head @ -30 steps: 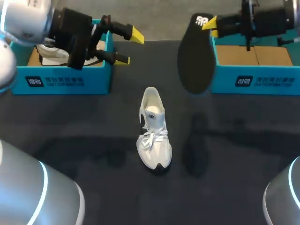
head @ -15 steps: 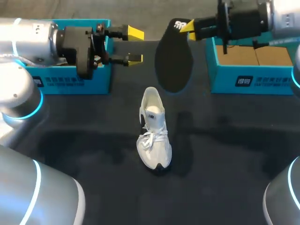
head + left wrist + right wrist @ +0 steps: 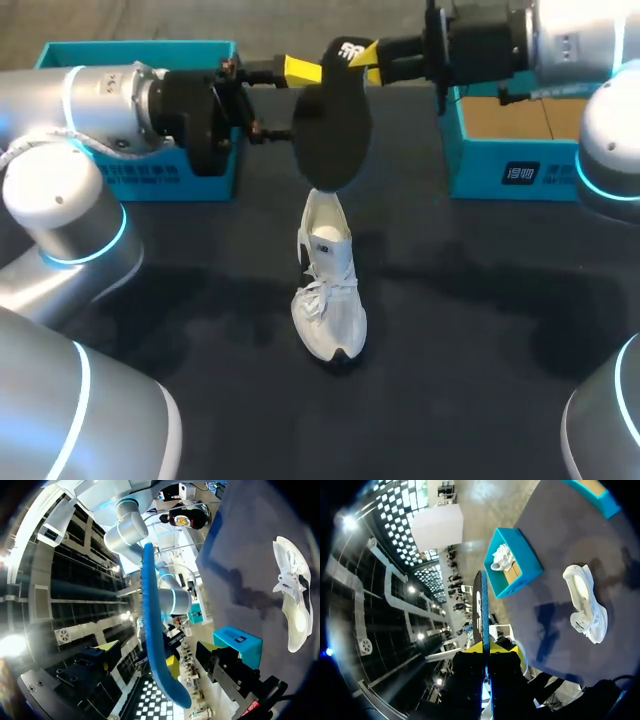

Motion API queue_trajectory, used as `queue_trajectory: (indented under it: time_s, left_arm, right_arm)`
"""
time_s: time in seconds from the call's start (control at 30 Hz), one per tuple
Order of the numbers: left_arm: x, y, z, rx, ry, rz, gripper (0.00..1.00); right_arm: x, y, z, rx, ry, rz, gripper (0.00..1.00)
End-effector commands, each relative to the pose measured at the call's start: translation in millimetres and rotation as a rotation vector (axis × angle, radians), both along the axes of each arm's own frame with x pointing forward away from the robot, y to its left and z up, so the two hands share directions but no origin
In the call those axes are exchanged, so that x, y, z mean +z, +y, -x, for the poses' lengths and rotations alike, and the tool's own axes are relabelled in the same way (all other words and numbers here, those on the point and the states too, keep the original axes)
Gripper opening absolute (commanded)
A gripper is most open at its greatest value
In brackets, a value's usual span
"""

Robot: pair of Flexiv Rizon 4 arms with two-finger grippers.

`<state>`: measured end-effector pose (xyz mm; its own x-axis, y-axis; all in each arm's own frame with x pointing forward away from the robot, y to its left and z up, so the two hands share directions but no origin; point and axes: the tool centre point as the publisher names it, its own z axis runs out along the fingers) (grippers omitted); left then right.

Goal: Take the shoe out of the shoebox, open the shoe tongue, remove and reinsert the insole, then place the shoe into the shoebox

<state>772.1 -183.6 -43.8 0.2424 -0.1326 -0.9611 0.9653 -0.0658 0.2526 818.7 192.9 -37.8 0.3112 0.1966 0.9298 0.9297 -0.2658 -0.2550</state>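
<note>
the black insole has come a long way left over the last second. it was hanging by the near left corner of the right shoebox. now it hangs over the middle of the table, its toe end pointing down at the heel opening of the white sneaker.

my right gripper has not let go: its yellow tips are clamped flat on the insole's heel end, and the right wrist view shows the insole edge-on between them.

my left gripper has swung in from the left shoebox to meet it. its fingers are spread apart with the insole's blue underside passing between them, and i see no contact on either side. in the head view the lower tip is hidden behind the insole.

the sneaker has not moved. it stands upright at mid-table with its toe towards me, its heel at the far end and its laces loose. from above, the insole's tip overlaps the heel collar, but i cannot tell whether they touch.

i read this as the insole being out and the reinsertion being lined up. the left gripper looks ready to steady it or take it over. the toe end still has to be fed into the opening, and boxing the shoe comes after that.
</note>
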Motion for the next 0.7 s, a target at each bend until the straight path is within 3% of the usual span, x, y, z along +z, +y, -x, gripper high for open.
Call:
queue_trajectory:
  time_s: [0.03,0.07,0.1,0.13,0.17,0.2,0.67,0.7]
  left_arm:
    - [-1.0,-4.3,-1.9,-0.003,-0.002,0.003,0.98]
    - [-1.4,-4.6,-1.9,-0.006,-0.001,0.003,0.87]
    - [-1.7,-4.7,-1.9,-0.005,-0.001,0.004,0.53]
    - [-2.2,-4.5,-1.9,-0.005,0.000,0.005,0.37]
    - [-2.6,-4.3,-1.9,-0.005,0.001,0.005,0.13]
    - [-3.1,-3.8,-1.7,-0.004,0.002,0.006,0.00]
    - [-10.9,-2.8,-3.2,0.015,0.007,-0.029,0.00]
    - [-11.2,-2.5,-3.7,0.015,0.008,-0.029,0.00]
  right_arm:
    - [-5.4,14.4,-2.6,-0.011,-0.005,-0.011,0.00]
    - [-5.8,15.0,-2.3,-0.010,-0.004,-0.012,0.00]
    - [-6.1,15.6,-2.0,-0.009,-0.004,-0.013,0.00]
    - [-6.2,16.2,-1.4,-0.008,-0.005,-0.013,0.00]
    - [-6.3,16.4,-1.2,-0.009,-0.009,-0.013,0.00]
    - [-6.3,16.5,-1.0,-0.010,-0.010,-0.013,0.00]
    - [-4.6,18.8,5.1,-0.006,-0.022,-0.012,0.00]
    - [-4.9,18.6,5.6,-0.007,-0.027,-0.017,0.13]
